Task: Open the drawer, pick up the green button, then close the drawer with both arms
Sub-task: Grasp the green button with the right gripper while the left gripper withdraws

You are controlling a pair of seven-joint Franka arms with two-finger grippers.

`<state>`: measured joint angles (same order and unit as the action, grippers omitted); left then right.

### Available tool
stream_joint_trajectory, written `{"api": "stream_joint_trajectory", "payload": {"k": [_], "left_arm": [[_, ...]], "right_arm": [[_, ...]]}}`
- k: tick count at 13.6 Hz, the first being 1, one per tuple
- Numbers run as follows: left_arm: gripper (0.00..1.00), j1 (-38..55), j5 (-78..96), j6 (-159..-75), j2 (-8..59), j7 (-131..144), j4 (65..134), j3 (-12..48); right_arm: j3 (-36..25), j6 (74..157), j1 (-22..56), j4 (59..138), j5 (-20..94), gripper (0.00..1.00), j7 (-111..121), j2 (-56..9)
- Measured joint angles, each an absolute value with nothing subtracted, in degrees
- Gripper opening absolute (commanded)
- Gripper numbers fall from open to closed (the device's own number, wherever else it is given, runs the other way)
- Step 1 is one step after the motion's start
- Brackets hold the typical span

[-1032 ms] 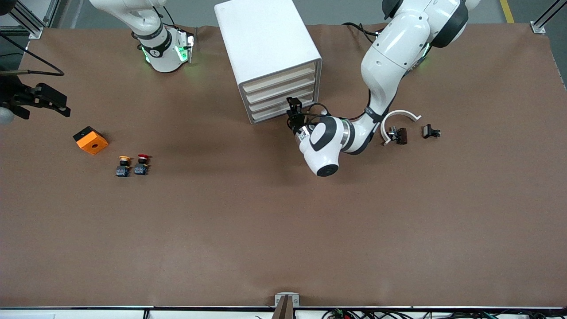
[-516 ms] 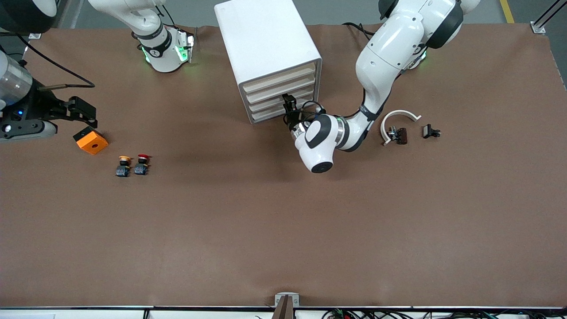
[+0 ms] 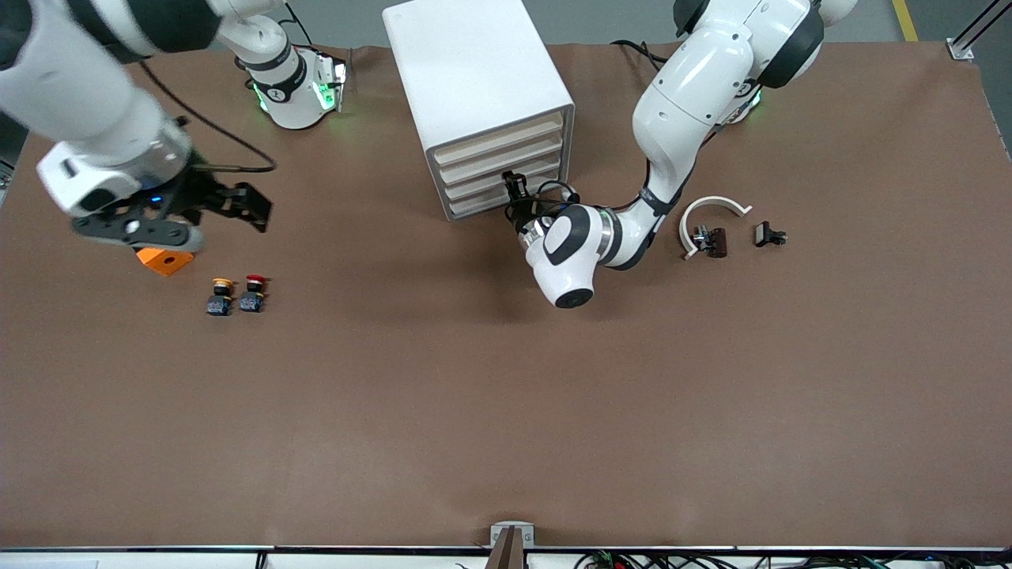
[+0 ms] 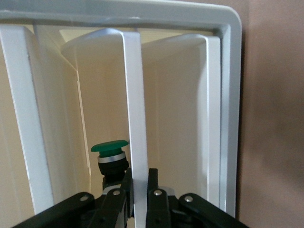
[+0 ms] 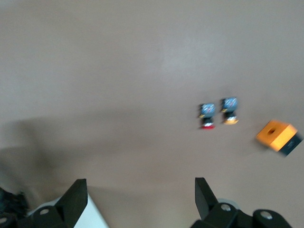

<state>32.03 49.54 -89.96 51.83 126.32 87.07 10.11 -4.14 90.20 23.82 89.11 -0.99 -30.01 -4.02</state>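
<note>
While left gripper newly pinches white drawer front lip | green-capped button inside | right gripper wide, arriving | pull next.

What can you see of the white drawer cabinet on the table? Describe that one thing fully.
The white drawer cabinet is a boxy, plastic-looking unit standing upright on the brown table, between the two arm bases. Its front shows a stack of cream drawers. The left gripper is shut on a thin white drawer edge. In the left wrist view the green button shows inside.
</note>
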Motion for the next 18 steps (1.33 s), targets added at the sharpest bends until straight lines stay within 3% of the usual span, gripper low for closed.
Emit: {"api": "stream_joint_trajectory", "payload": {"k": [6, 13, 14, 15, 16, 18], "left_arm": [[0.0, 27.5, 49.56, -90.41, 51.86, 125.61, 85.61, 9.55], [0.0, 25.59, 49.53, -93.67, 51.87, 124.2, 82.27, 7.91], [0.11, 25.59, 49.52, -93.78, 51.88, 124.07, 81.92, 7.48], [0.45, 25.57, 49.52, -93.91, 51.88, 123.97, 81.41, 6.92], [0.99, 25.51, 49.53, -93.93, 51.87, 123.86, 80.83, 6.36], [1.0, 25.06, 49.53, -94.62, 51.86, 123.44, 79.31, 5.67]], "right_arm": [[-4.07, 92.56, 35.51, 88.29, 2.18, 1.0, -59.87, -7.77], [-4.14, 99.64, 39.03, 88.23, 9.36, 1.0, -75.28, -15.51], [-4.14, 100.32, 39.25, 88.21, 10.18, 1.0, -76.22, -16.79], [-4.14, 100.72, 39.64, 88.2, 10.52, 1.0, -76.67, -18.05], [-4.15, 101.24, 40.33, 88.19, 10.7, 1.0, -76.94, -19.29], [-4.13, 102.65, 42.48, 88.18, 10.84, 1.0, -77.34, -21.45]]}}
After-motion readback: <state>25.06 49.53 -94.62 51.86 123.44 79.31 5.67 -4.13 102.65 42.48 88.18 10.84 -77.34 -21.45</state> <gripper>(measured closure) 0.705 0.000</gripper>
